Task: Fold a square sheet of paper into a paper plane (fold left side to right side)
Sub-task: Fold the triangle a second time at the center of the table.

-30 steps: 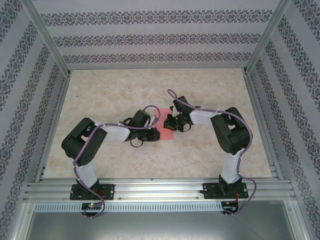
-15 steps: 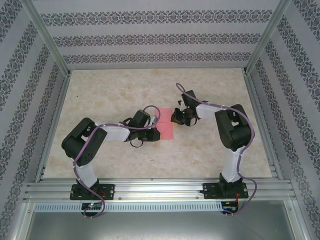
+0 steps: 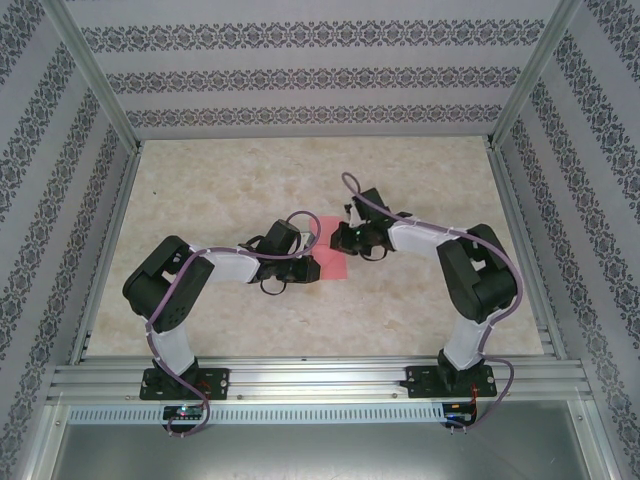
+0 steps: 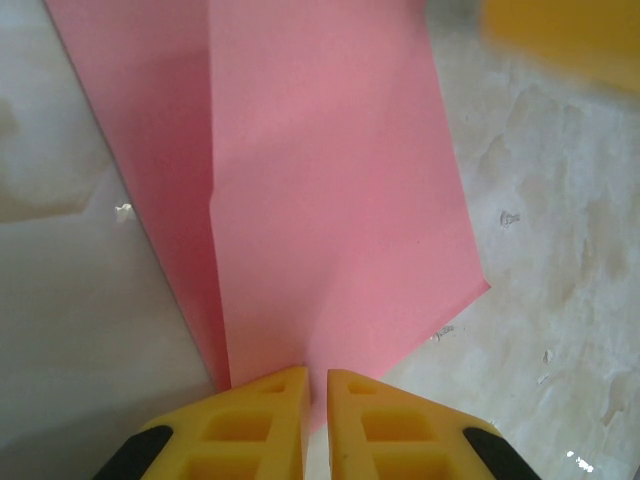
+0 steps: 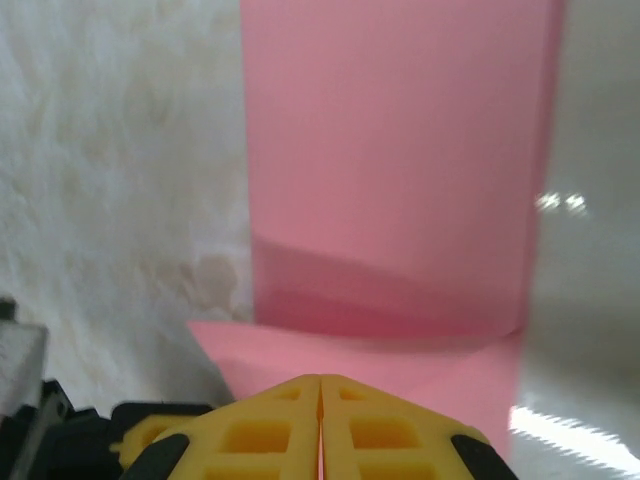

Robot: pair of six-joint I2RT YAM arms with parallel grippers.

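The square sheet of paper (image 3: pixel 328 262) is pink and lies at the middle of the table, with one layer folded over another (image 4: pixel 330 170). My left gripper (image 3: pixel 308 266) sits at its left edge. Its yellow tips (image 4: pixel 317 375) are shut to a thin slit and rest on the paper's near corner. My right gripper (image 3: pixel 343 238) is over the middle of the sheet's right side. Its jaws (image 5: pixel 320 380) are pressed together, empty, above the sheet (image 5: pixel 390 150).
The marbled tabletop (image 3: pixel 220 180) is bare around the paper. Aluminium rails (image 3: pixel 300 380) run along the near edge and up the sides, with patterned walls behind. A blurred yellow finger (image 4: pixel 560 35) of the right gripper shows beyond the sheet in the left wrist view.
The right gripper drew back to the right, off the sheet, then came back left over the middle of its right side. The left arm has stayed still.
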